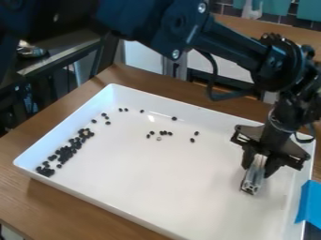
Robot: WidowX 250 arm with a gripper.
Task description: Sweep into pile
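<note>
A wooden table (37, 197) carries a white tray (138, 178), with dark tiles (281, 20) behind. The fingers are closed on a grey bar (253, 175), one on each side; its free end points down over the tray, toward the view's right side. Above them the gripper (258, 161) hangs from the black arm (232, 42), which enters at upper left. Farther out, small black beads (65, 153) crowd in a slanting band along the tray's left side, with others scattered toward its back. Blue tape (309, 201) sits at the right edge.
</note>
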